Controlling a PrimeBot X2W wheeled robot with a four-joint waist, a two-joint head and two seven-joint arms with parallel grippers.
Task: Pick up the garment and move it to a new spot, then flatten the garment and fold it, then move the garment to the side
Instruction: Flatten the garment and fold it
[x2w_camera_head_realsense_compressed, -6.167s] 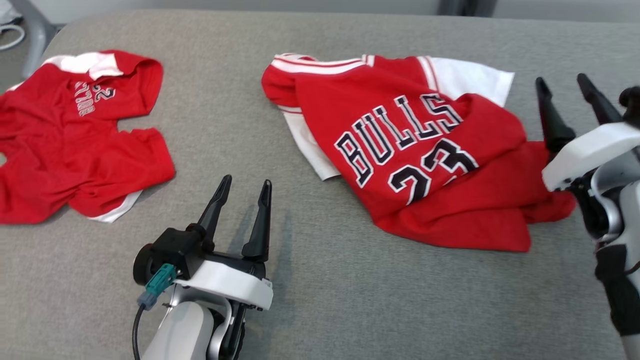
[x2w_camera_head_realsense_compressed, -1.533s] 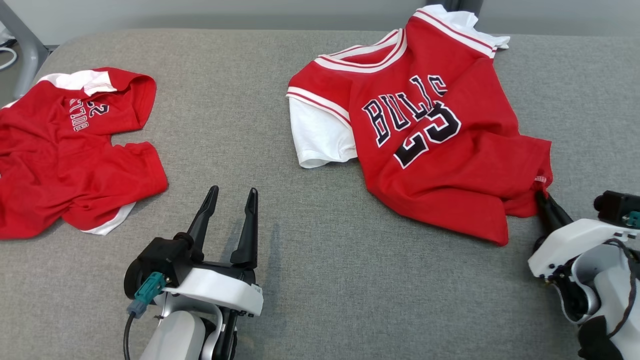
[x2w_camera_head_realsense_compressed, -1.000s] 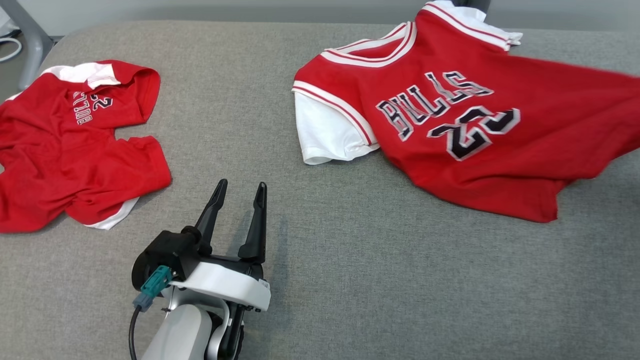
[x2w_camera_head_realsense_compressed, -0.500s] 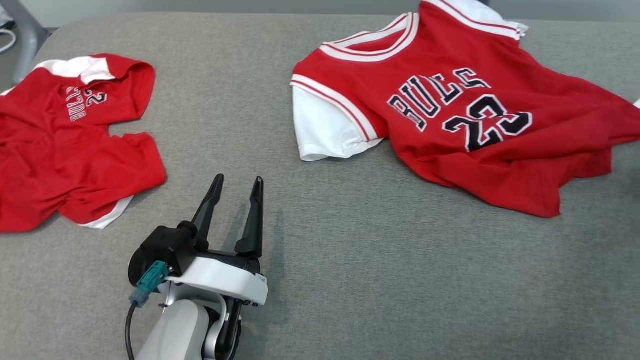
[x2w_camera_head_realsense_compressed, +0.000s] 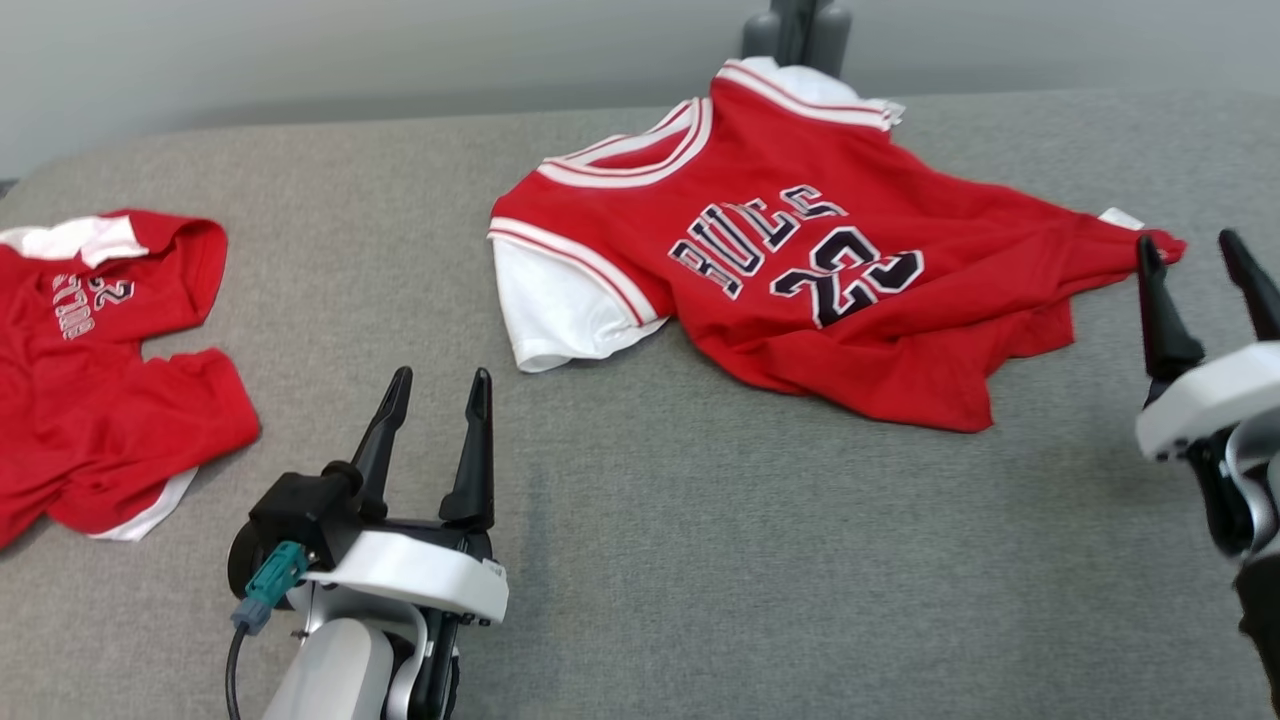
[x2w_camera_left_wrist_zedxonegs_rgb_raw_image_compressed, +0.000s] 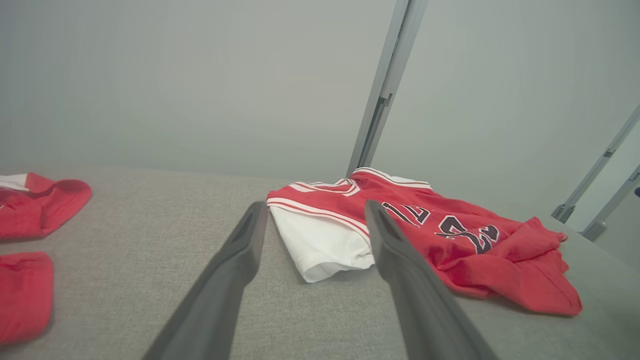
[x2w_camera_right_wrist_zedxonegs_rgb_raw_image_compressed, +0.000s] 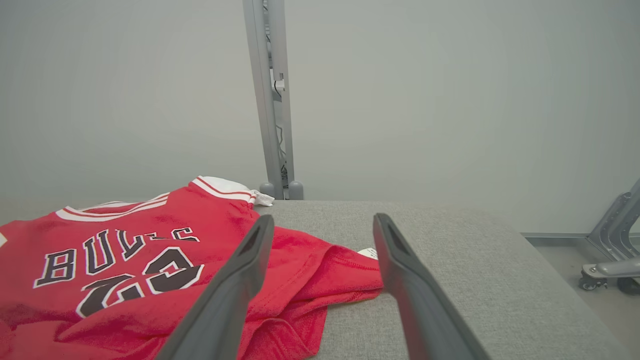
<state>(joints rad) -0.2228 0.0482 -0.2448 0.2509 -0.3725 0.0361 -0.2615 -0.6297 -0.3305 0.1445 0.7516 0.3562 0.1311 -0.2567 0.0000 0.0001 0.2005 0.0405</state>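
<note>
Bearing jersey (x2w_camera_head_realsense_compressed: 850, 330): grey surface (x2w_camera_head_realsense_compressed: 700, 560), pale wall (x2w_camera_right_wrist_zedxonegs_rgb_raw_image_compressed: 450, 100)

Left gripper (x2w_camera_head_realsense_compressed: 442, 373) jaws apart; right gripper (x2w_camera_head_realsense_compressed: 1187, 240) jaws apart

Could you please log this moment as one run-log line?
stage: flattening | jersey: lying face-up, hem rumpled | left gripper: open, empty | right gripper: open, near hem corner

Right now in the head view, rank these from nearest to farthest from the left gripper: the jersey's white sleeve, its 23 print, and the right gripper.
1. The white sleeve, just up and right of the left gripper.
2. The 23 print, farther right, in the middle of the jersey.
3. The right gripper, at the far right, beside the jersey's corner.
</note>
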